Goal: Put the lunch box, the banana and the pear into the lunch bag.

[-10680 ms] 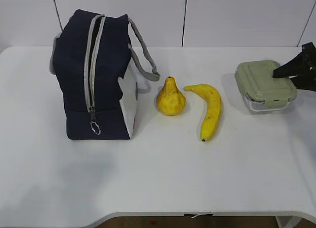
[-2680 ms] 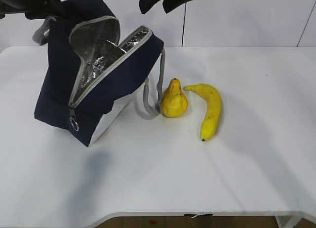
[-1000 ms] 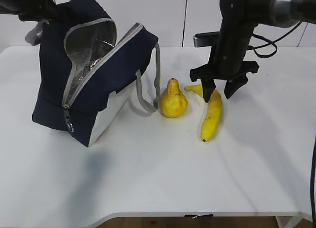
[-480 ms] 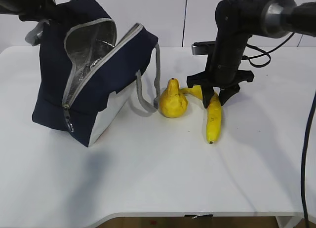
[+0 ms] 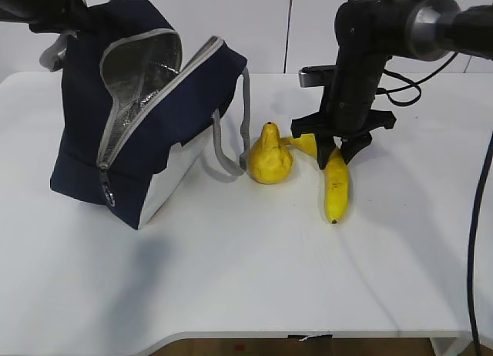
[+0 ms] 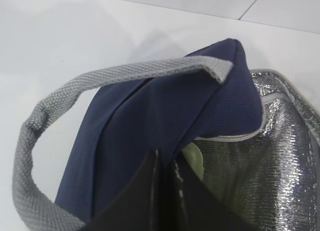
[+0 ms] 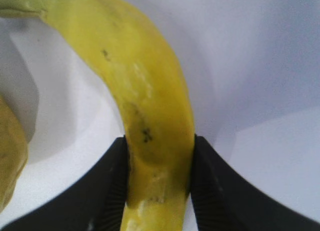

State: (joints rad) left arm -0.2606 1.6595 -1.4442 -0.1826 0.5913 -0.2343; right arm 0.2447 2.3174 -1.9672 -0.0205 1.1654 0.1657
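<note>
Ribbed black right tool (image 7: 159, 183) pinching curved speckled banana (image 7: 145, 121); left tool (image 6: 162, 196) pressed together.

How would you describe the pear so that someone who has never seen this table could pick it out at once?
Start at the open navy lunch bag on the left of the white table and follow its grey handle down to the right. The pear sits right beside that loop, squat and yellow with a short dark stem. Unlike the long curved banana to its right, it is rounded, and no gripper is on it.
</note>
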